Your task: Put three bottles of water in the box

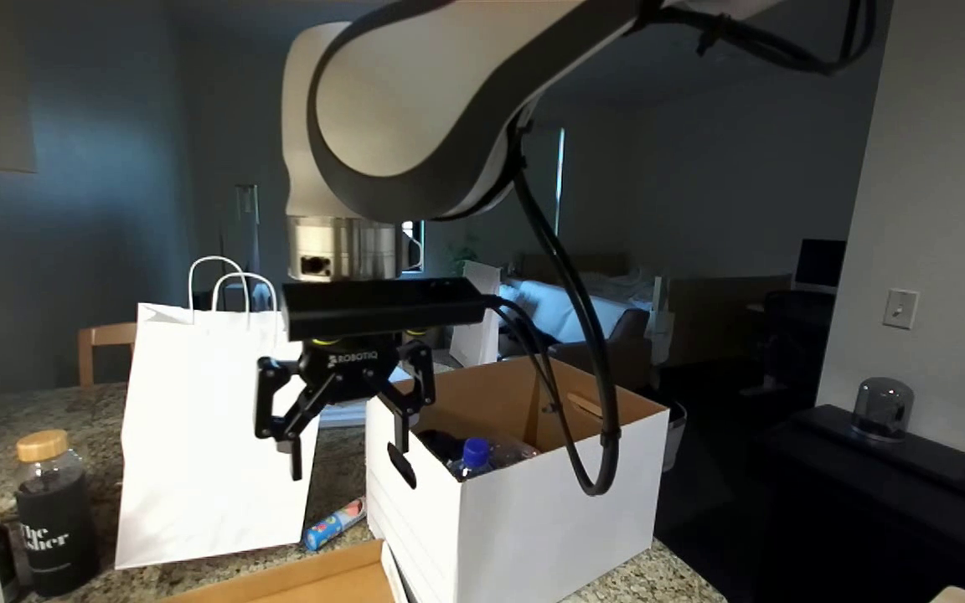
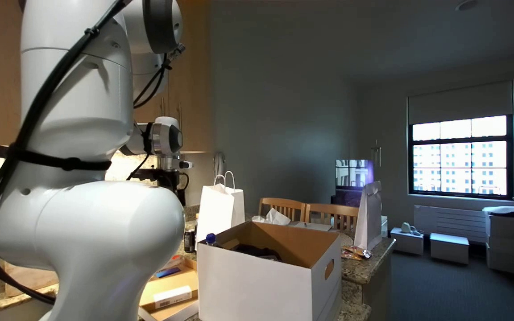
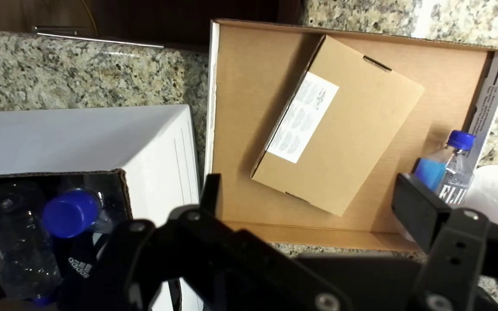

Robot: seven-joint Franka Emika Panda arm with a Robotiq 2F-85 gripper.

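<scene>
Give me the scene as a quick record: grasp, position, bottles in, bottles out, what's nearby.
Grasp: hand open, holding nothing
Position: above the shallow tray, beside the white box
Bottles in: two seen, a blue-capped bottle with its cap up and a clear bottle beside it; deeper contents hidden
Bottles out: one seen, a labelled bottle at the tray's end, partly hidden
Left to load: that one, as far as the views show
Also in tray: brown carton
Nearby: paper bag, dark bottle with wooden cap
</scene>
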